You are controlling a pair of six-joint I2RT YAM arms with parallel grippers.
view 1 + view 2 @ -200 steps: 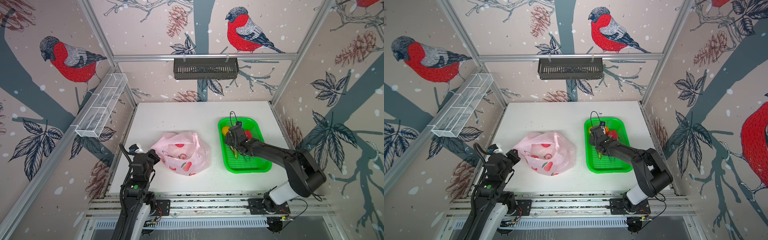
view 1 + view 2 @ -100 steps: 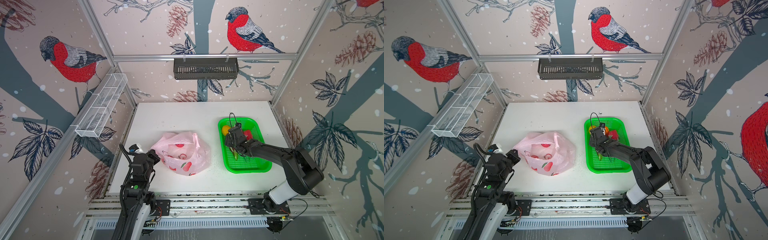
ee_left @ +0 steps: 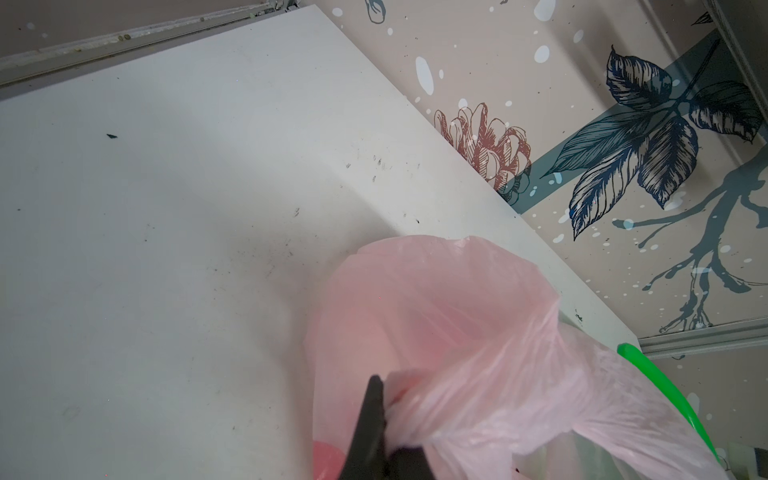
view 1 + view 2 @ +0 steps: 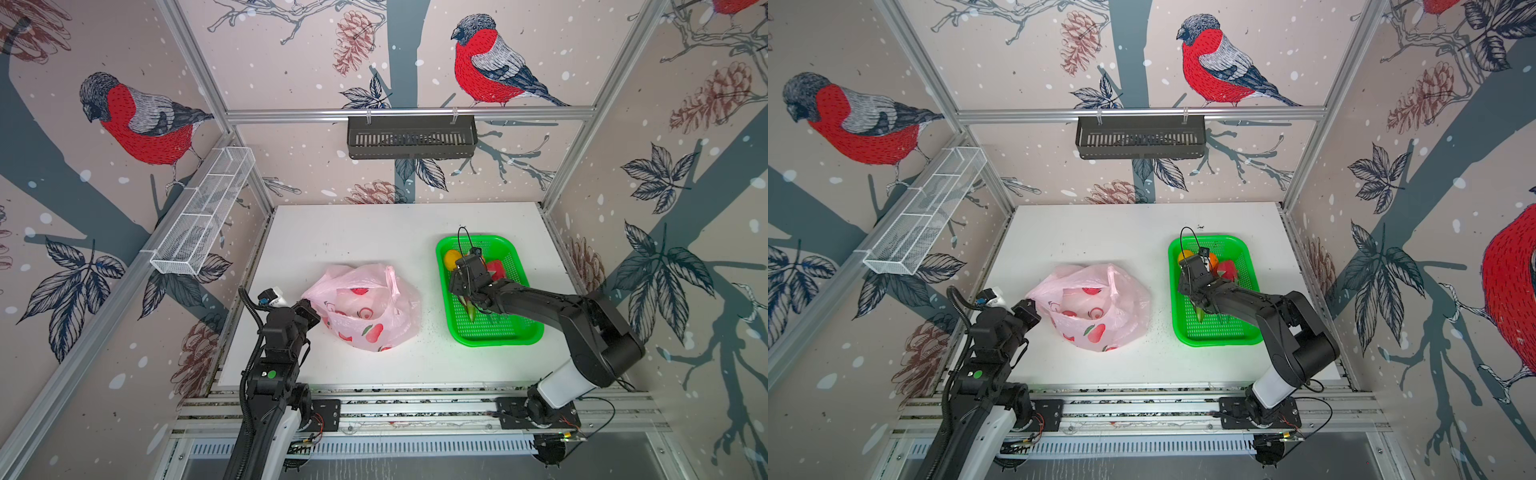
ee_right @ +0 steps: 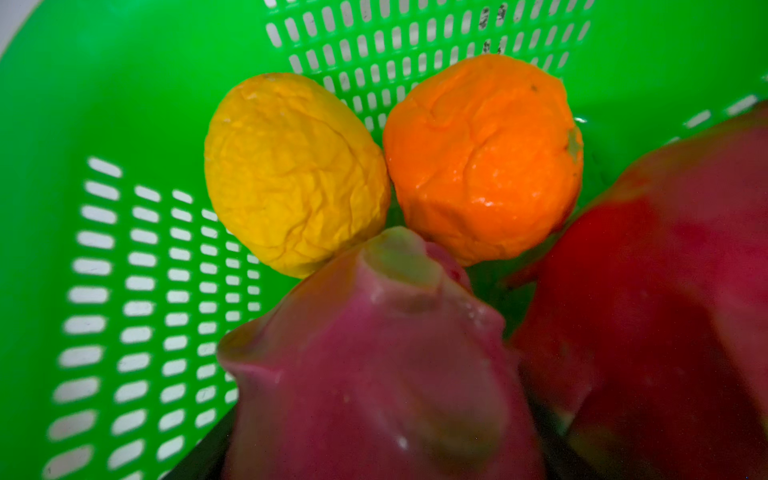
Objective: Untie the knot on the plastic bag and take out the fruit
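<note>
Gently does it with your right gripper (image 4: 463, 286): its jaws stand wide about a dragon fruit (image 5: 374, 353), low in the green basket (image 4: 494, 337) at the right of both top views. You cannot tell from these views whether they press it or merely flank it. Treat this as the set-down: let the fruit rest on the mesh, open fully, then draw back along your own line so no finger drags it. Just ahead, the lemon (image 5: 291, 174) and orange (image 5: 482, 153) lie touching each other, so do not push forward. Your left gripper (image 4: 308, 309) is pinched tight on the left edge of the bag (image 4: 365, 309) at centre frame; its mouth gapes and no knot shows. Whether fruit remains inside is unclear, so check before letting go.
</note>
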